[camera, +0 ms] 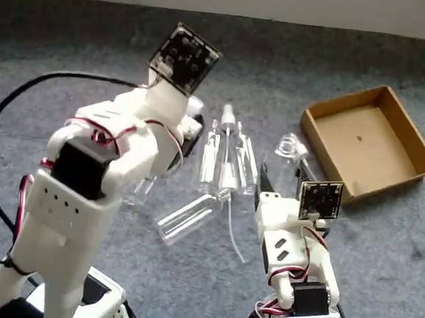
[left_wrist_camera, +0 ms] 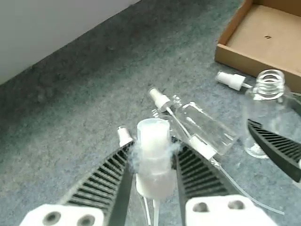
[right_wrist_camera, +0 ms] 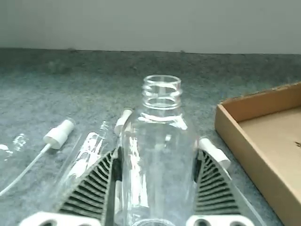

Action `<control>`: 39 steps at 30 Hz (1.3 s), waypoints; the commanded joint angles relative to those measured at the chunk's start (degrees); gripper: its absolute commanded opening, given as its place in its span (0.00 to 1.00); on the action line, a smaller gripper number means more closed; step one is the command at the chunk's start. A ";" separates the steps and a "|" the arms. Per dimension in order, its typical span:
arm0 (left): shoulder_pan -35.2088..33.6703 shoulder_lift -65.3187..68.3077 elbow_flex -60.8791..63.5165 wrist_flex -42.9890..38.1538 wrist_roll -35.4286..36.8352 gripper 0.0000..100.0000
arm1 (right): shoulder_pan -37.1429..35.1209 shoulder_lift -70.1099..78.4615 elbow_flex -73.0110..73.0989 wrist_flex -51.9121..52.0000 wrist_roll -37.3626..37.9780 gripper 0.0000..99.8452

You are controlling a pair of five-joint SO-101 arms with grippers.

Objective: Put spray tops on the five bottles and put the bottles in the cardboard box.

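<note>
My left gripper (left_wrist_camera: 153, 145) is shut on a white spray top (left_wrist_camera: 153, 165), held upright with its dip tube hanging down. My right gripper (right_wrist_camera: 157, 153) is shut on a clear bottle (right_wrist_camera: 160, 122) that stands upright with its threaded neck open. In the high view that bottle (camera: 287, 151) stands just left of the cardboard box (camera: 413, 142), in front of the right gripper (camera: 283, 172). From the left wrist, the held bottle (left_wrist_camera: 265, 108) is off to one side, apart from the spray top. The box (right_wrist_camera: 244, 136) holds nothing.
Clear bottles (camera: 223, 160) lie side by side mid-table, and another bottle (camera: 186, 217) lies slanted nearer the arms. Loose spray tops (left_wrist_camera: 162, 101) (left_wrist_camera: 232, 80) (right_wrist_camera: 59, 134) with thin tubes lie among them. A grey cloth covers the table.
</note>
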 commanded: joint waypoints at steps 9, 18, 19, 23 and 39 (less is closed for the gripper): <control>7.60 -31.87 23.96 -26.99 0.53 0.03 | -13.41 -0.75 -0.57 -10.33 5.71 0.08; 7.25 -36.26 30.55 -50.46 4.04 0.03 | -17.10 -0.75 4.97 -11.65 6.68 0.07; 7.25 -35.47 29.76 -51.34 6.15 0.03 | -17.10 -0.75 6.02 -12.79 6.24 0.07; 7.25 -31.34 27.56 -52.31 11.78 0.03 | -16.92 -0.75 10.42 -16.22 5.54 0.07; 7.87 -25.45 27.38 -61.71 15.21 0.03 | -16.84 -0.75 11.91 -12.35 5.45 0.07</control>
